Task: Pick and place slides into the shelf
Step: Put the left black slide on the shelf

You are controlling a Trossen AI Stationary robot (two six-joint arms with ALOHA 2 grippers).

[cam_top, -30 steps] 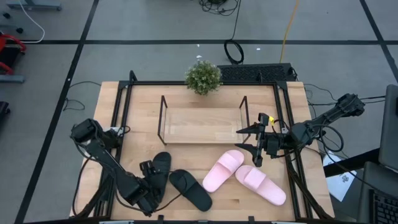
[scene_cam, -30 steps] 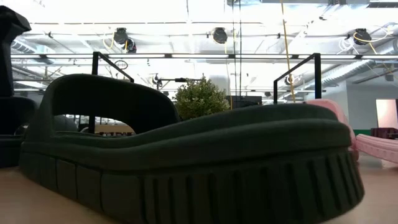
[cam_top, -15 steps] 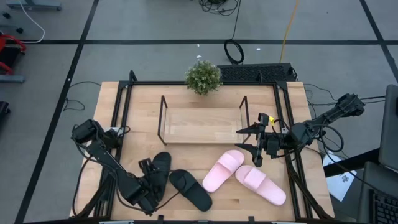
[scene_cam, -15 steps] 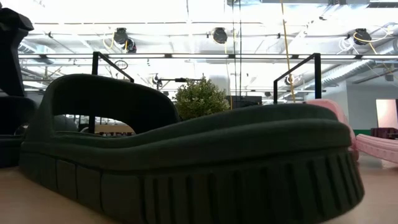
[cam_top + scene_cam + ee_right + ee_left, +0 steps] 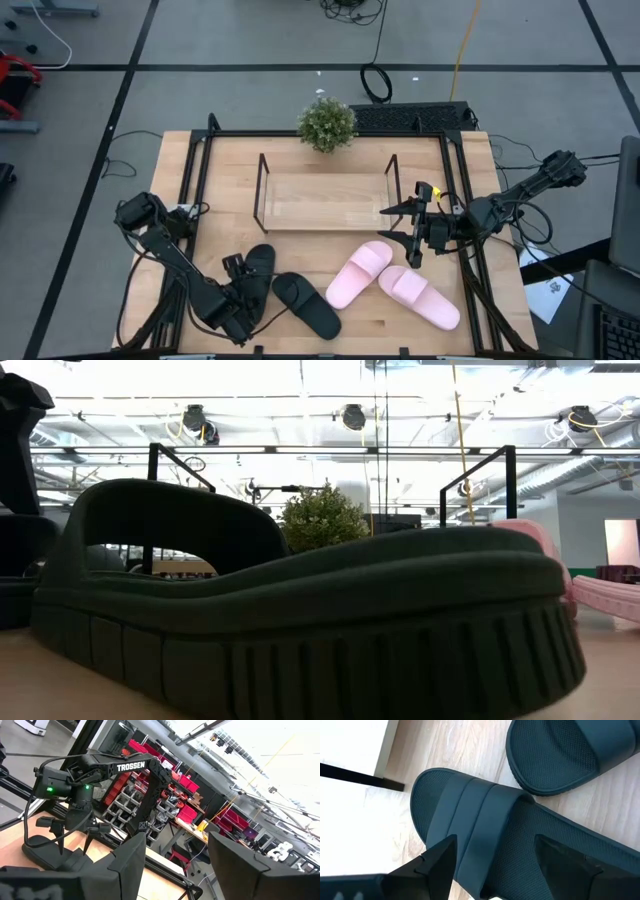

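Two black slides lie flat on their soles at the near left: one under my left gripper, the other to its right. My left gripper is open and slants down over the first slide's strap, one finger on either side; I cannot tell whether they touch it. Two pink slides lie near the middle right. The shelf stands at the table's middle with nothing in it. My right gripper hangs open in the air right of the shelf.
A potted plant stands behind the shelf at the far edge. A black frame edges the tabletop. In the low view the nearer black slide fills the foreground. Bare wood lies in front of the shelf.
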